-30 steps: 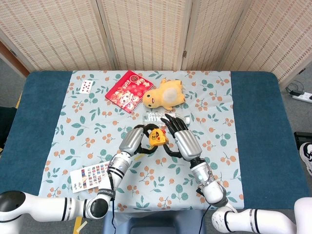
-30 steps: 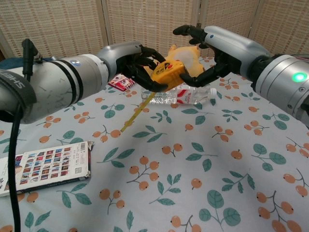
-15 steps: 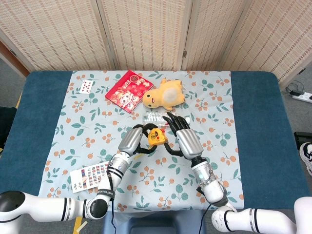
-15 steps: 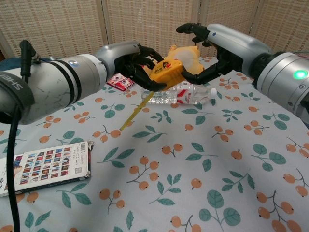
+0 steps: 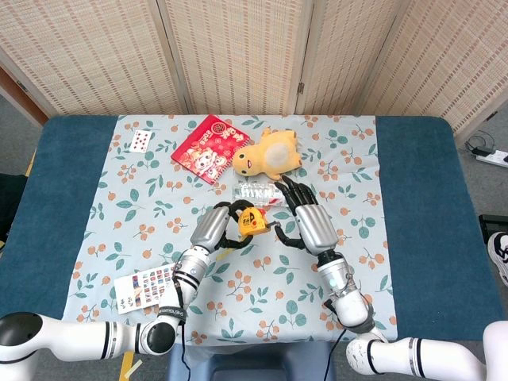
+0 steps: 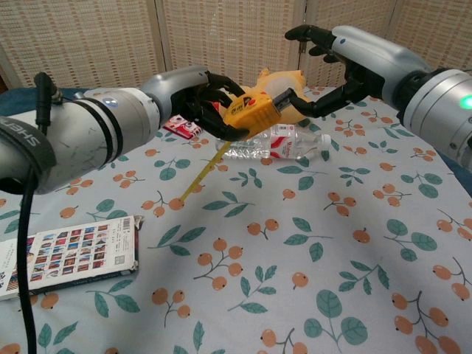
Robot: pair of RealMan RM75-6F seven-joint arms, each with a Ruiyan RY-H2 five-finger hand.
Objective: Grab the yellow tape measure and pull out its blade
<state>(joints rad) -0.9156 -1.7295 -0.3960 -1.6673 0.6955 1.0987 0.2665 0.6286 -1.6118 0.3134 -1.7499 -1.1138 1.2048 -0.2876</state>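
Observation:
My left hand [image 6: 195, 96] grips the yellow tape measure [image 6: 249, 114] above the table; the head view shows the same hand [image 5: 213, 230] and case [image 5: 251, 221]. A length of yellow blade [image 6: 199, 173] hangs from the case down and to the left, its tip in the air above the cloth. To the right of the case my right hand [image 6: 346, 66] has its fingers spread and holds nothing. Its fingertips [image 6: 284, 97] reach almost to the case's right side; whether they touch it is unclear. In the head view the right hand [image 5: 313, 224] stands just apart from the case.
A clear plastic bottle [image 6: 276, 144] lies on the cloth just behind and below the hands. Behind it are a yellow plush toy [image 5: 268, 155] and a red packet [image 5: 208, 148]. A printed card sheet [image 6: 70, 254] lies at the front left, and a playing card [image 5: 140, 140] at the far left.
My right hand has drawn back slightly to the right, its fingertips still close to the case. The left hand has shifted slightly left with the tape measure, and the blade still hangs down.

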